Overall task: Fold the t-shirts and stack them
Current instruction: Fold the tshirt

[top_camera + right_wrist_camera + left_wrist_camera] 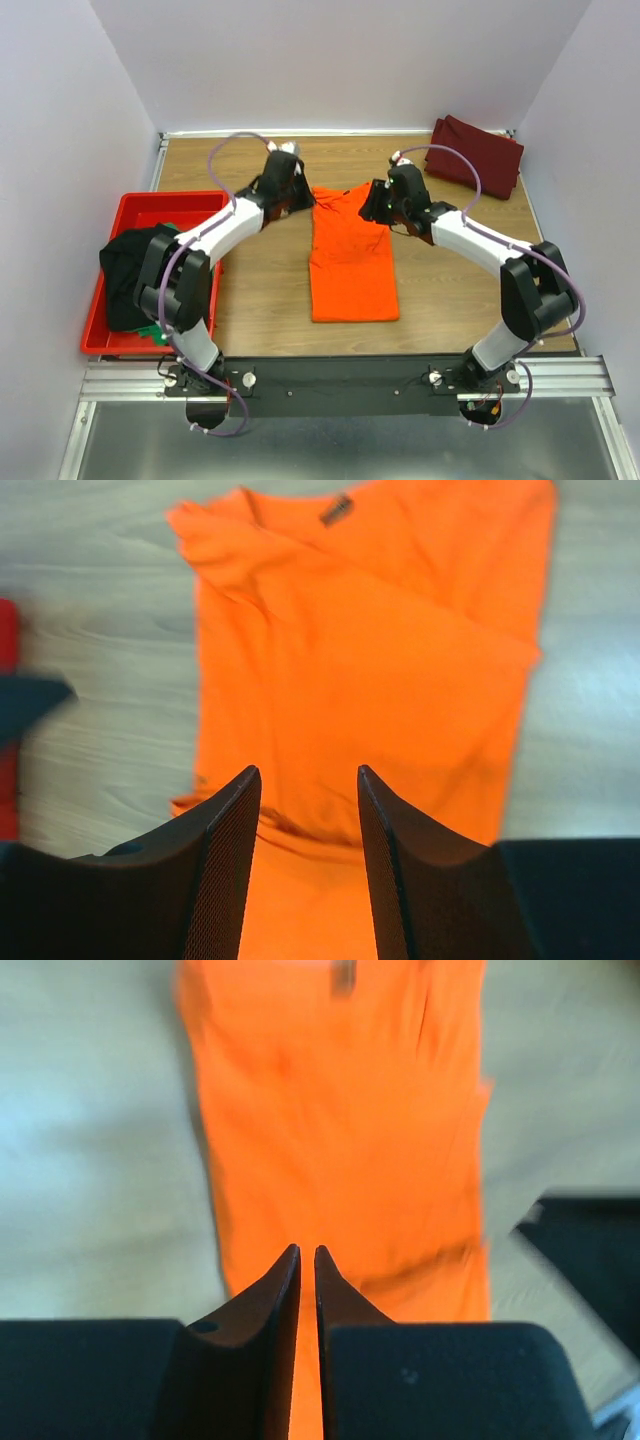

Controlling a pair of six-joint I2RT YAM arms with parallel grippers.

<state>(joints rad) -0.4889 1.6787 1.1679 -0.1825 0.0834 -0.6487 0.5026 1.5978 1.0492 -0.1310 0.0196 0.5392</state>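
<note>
The bright orange t-shirt [352, 262] lies flat mid-table as a long narrow rectangle, collar towards the back. It fills the left wrist view [340, 1130] and the right wrist view [370, 650]. My left gripper [297, 198] is by the shirt's back left corner. Its jaws [307, 1250] are shut to a thin slit, and I see no cloth lifted by them. My right gripper [376, 208] is over the back right corner, open and empty [308, 770] above the cloth. The dark maroon t-shirt [478, 155] lies folded at the back right.
A red bin [130, 203] stands at the table's left edge. It holds a black t-shirt [125, 270], which hangs over its rim, and a green one [150, 331] underneath. The walls stand close on three sides.
</note>
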